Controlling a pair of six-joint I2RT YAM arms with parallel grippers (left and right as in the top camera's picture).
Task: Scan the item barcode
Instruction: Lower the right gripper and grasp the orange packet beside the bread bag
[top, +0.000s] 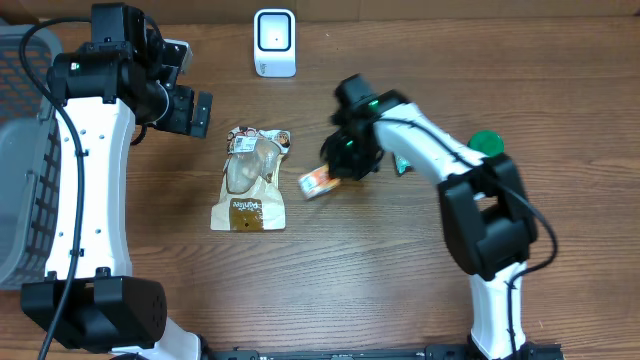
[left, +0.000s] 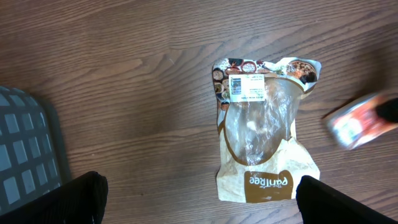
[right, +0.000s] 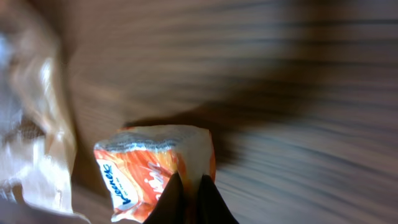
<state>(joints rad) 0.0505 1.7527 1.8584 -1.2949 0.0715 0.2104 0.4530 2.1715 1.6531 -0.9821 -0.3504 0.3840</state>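
The orange packet (top: 318, 182) is at the tip of the right gripper (top: 338, 166), near the middle of the wooden table (top: 400, 290). It sits just to the right of a brown snack bag (top: 252, 180). From above you can see only a small orange and white corner of it poking out from under the black gripper. You cannot tell from there how it is held.

The right wrist view shows more. The two dark fingers (right: 169, 198) are pressed close together and pinch the bottom edge of the packet (right: 149, 165). Blue letters run down its side. This view is blurry, and the snack bag (right: 37, 118) is only a pale smear on the left.

The left wrist view looks straight down on the snack bag (left: 264, 137), which lies flat. It has a clear window and a white label (left: 247, 87) near the top. The orange packet (left: 354, 121) is a fuzzy blob at the right edge.

The left gripper (top: 192, 110) is spread wide, holds nothing, and is up to the left of the bag.

Only the top view shows the white scanner (top: 274, 42) at the far edge and a green round thing (top: 487, 143) by the right arm. A gray basket (top: 20, 150) is on the left.
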